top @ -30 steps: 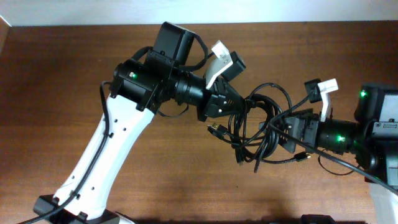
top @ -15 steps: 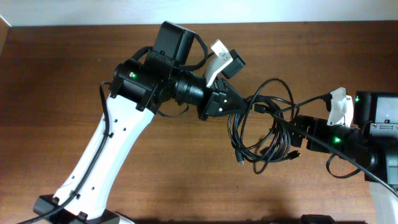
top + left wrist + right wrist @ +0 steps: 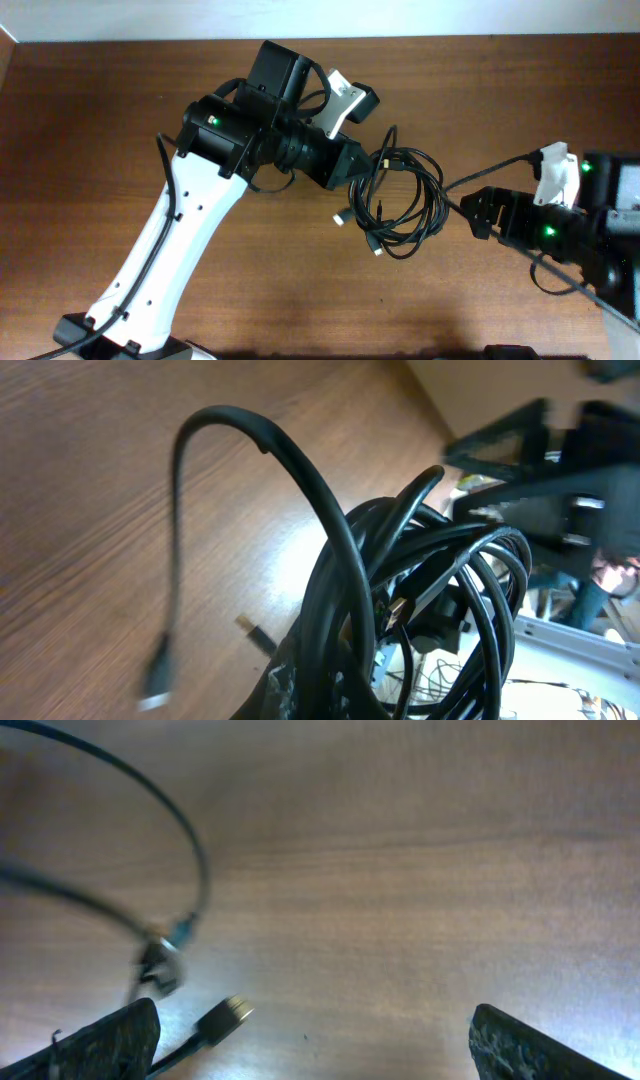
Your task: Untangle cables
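The cables (image 3: 405,200) are a tangle of thin black loops hanging over the brown table (image 3: 100,120). My left gripper (image 3: 366,164) is shut on the tangle's upper left end. Two plug ends (image 3: 342,215) dangle at its lower left. In the left wrist view the cables (image 3: 400,590) fill the lower middle of the frame, and a gold plug (image 3: 256,632) hangs over the wood. My right gripper (image 3: 478,212) is open just right of the loops, apart from them. In the right wrist view my right gripper (image 3: 320,1045) holds nothing, and a loose plug (image 3: 226,1014) lies near the left fingertip (image 3: 115,1040).
The left arm's white link (image 3: 170,250) slants from the table's front left up to the middle. The right arm's black body (image 3: 600,230) fills the right edge. Bare wood lies under and in front of the tangle.
My right gripper has pulled back to the right, out of the loops, and stayed open. The left gripper has shifted the bundle slightly left and up, and the loops now hang closer together.
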